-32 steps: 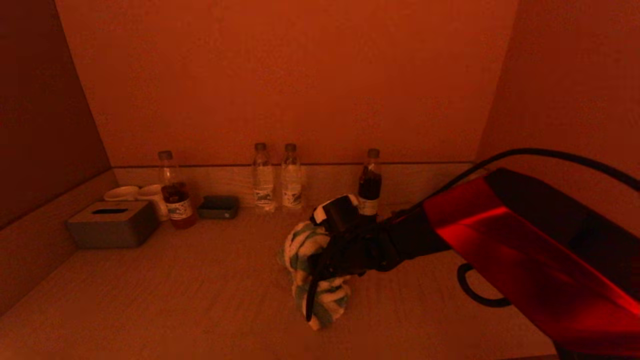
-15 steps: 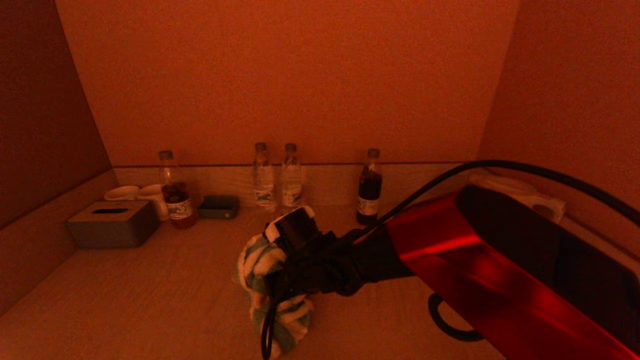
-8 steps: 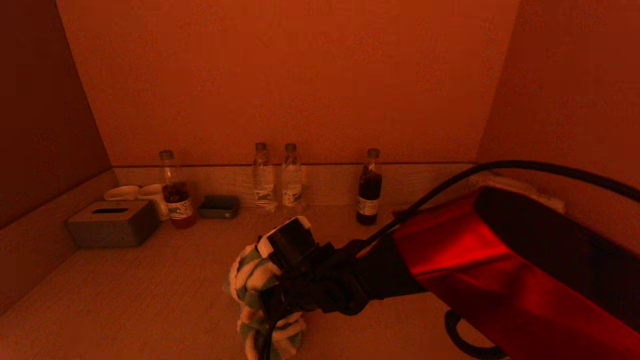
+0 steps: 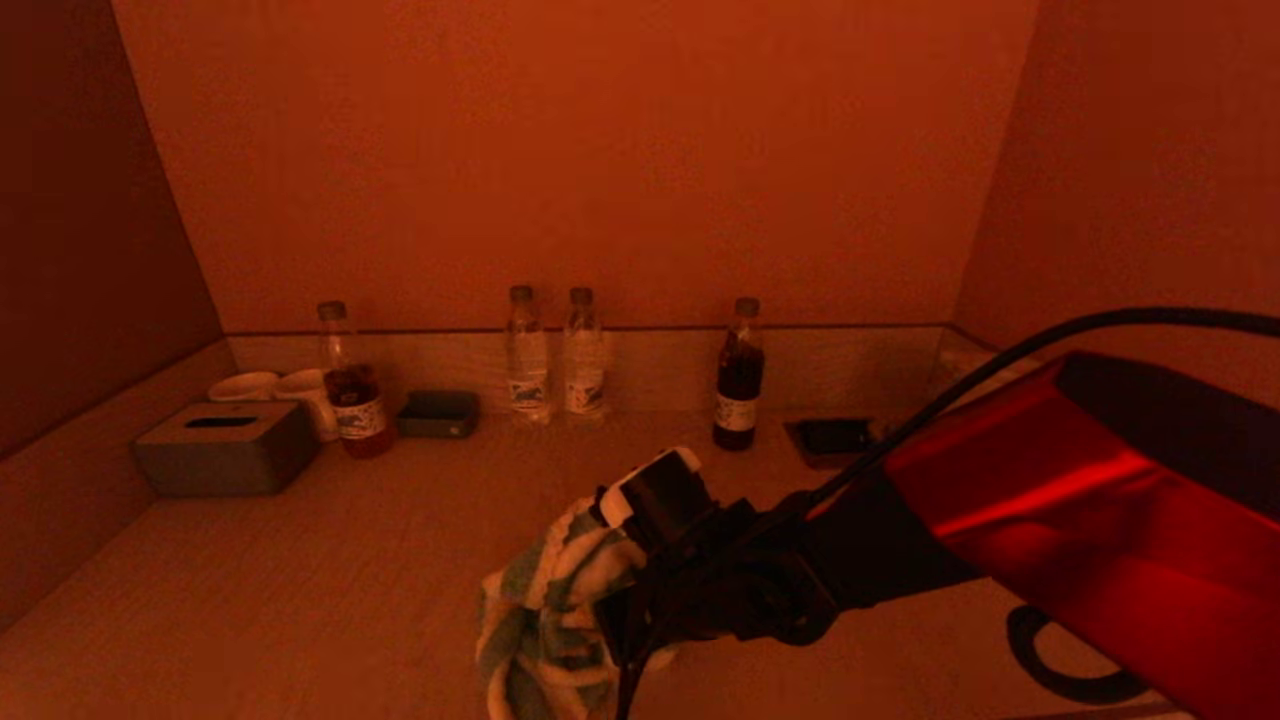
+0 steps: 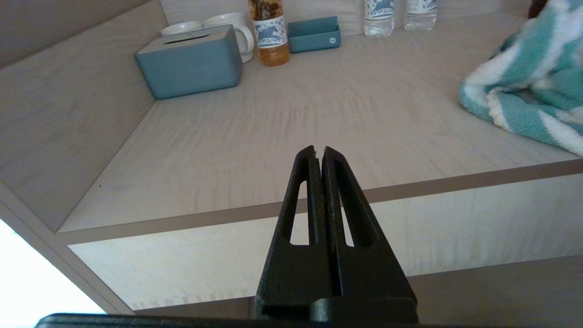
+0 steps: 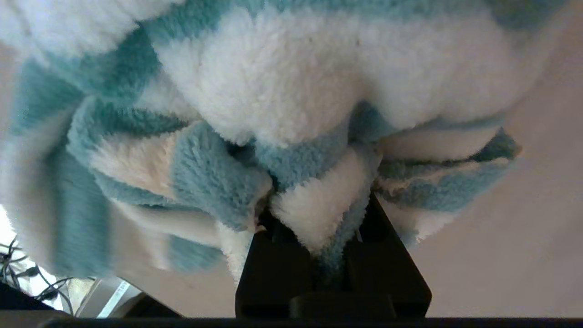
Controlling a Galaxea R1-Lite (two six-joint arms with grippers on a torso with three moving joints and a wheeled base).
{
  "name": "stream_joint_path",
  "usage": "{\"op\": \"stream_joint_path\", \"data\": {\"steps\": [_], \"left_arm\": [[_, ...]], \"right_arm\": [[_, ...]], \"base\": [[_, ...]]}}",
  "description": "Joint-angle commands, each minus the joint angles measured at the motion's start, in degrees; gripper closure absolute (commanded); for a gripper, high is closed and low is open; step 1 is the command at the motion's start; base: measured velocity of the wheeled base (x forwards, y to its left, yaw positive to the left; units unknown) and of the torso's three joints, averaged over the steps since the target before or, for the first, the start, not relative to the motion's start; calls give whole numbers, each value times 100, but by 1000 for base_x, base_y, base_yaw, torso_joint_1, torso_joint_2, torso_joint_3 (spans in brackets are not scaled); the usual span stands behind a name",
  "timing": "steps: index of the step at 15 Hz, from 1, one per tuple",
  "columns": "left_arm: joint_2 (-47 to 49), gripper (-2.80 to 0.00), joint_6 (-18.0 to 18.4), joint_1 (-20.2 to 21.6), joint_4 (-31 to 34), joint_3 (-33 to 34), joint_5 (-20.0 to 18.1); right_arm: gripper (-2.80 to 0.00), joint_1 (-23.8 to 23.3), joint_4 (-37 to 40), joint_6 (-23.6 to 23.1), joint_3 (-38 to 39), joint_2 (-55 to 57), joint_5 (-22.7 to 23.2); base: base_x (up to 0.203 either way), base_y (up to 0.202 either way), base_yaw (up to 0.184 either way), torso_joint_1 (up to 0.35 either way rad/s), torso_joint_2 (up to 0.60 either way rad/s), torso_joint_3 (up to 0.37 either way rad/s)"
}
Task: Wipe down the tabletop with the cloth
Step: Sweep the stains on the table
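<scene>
1. The right gripper (image 6: pixel 314 228) is clamped on the cloth (image 4: pixel 545 620), which bunches ahead of it on the tabletop (image 4: pixel 330 560) near the front edge.
2. The left gripper (image 5: pixel 317 152), fingers pressed together and empty, sits just off that edge, farther from the cloth.

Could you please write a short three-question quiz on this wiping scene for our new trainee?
1. True or false: the right end effector is shut on the striped cloth.
2. Multiple choice: the left end effector is (a) pressing the cloth, (b) shut and empty just off the tabletop's front edge, (c) holding a bottle.
3. How many bottles stand along the back wall in the head view?

Key:
1. True.
2. b.
3. Four: the left bottle, two clear bottles, one dark bottle.
</scene>
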Motion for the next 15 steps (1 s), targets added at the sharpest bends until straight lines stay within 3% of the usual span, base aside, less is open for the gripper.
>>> {"op": "stream_joint_path", "data": {"steps": [1,2,6,15], "left_arm": [[0,0,4,5,2,0,-1],[0,0,4,4,2,0,6],[0,0,4,5,2,0,-1],[0,0,4,4,2,0,-1]], "right_arm": [[0,-278,-145,0,248,-190,-7],[0,-342,-176,-13,302,-226,3],[0,-1595,-294,-214,602,-371,51],[0,-2410,-298,-345,-26,336,248]], "base": [[0,0,0,0,0,0],[0,0,0,0,0,0],[0,0,0,0,0,0],[0,0,0,0,0,0]]}}
